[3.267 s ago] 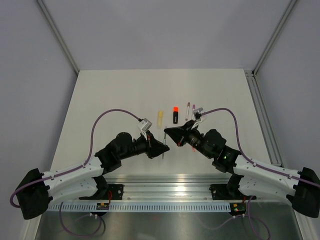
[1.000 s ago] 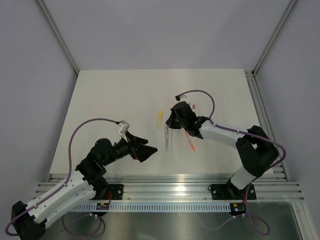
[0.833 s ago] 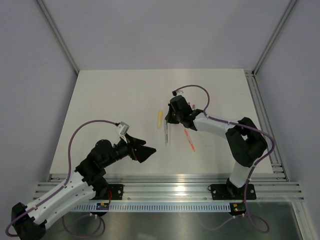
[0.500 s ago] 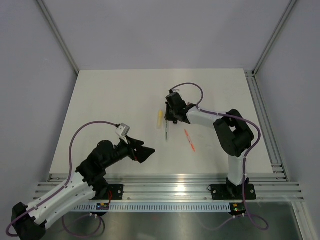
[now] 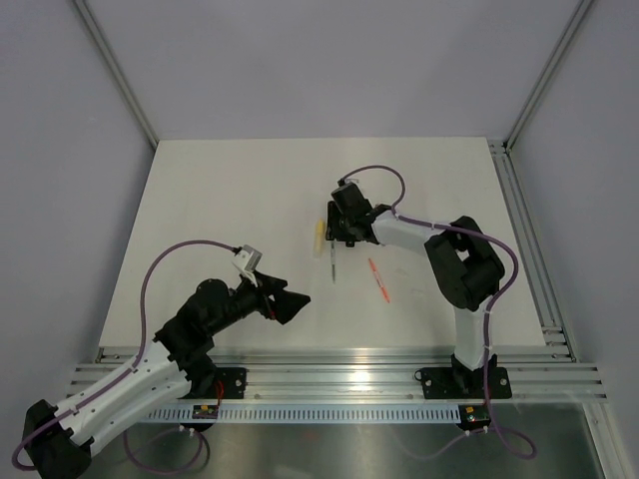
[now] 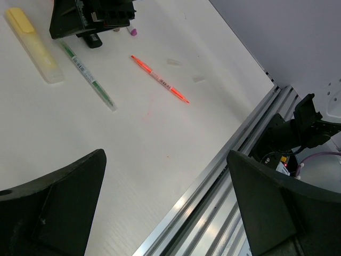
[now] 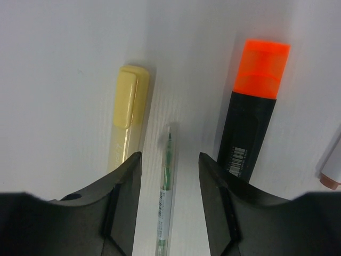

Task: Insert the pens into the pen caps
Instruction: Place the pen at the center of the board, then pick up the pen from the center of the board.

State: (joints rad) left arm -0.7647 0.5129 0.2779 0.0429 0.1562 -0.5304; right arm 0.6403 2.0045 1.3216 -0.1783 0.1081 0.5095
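1. Hovering at the far middle of the table (image 5: 220, 200), the right gripper (image 7: 169, 170) is seen with its jaws parted. They straddle the thin pen (image 7: 165, 213) and nothing is held.
2. The thin pen is seen lying flat. The pale yellow highlighter (image 7: 128, 120) lies just to its left and the black highlighter (image 7: 254, 128), with its orange end, just to its right.
3. A white pen (image 7: 331, 165) is glimpsed at the right edge of the wrist view. The orange-red pen (image 6: 160, 80) lies apart, nearer and to the right.
4. The left gripper (image 6: 165, 208) is held wide open and empty over the near left of the table, well apart from the pens.
5. A small purplish cap (image 6: 132, 32) is seen beside the right gripper, to its right.
6. The thin pen is judged to be the pen between the jaws. A good grasp would be centred on the barrel and squared to it, so that neither highlighter is nudged as the jaws close.
7. A straight lift is advised, with enough barrel left free at the tip end for a cap to be pushed on in line.
8. A barcode and fine print are seen on the black highlighter, but they cannot be read.
9. Printing on the thin pen and faint lettering on the yellow barrel are too small to make out, so no brand can be named.
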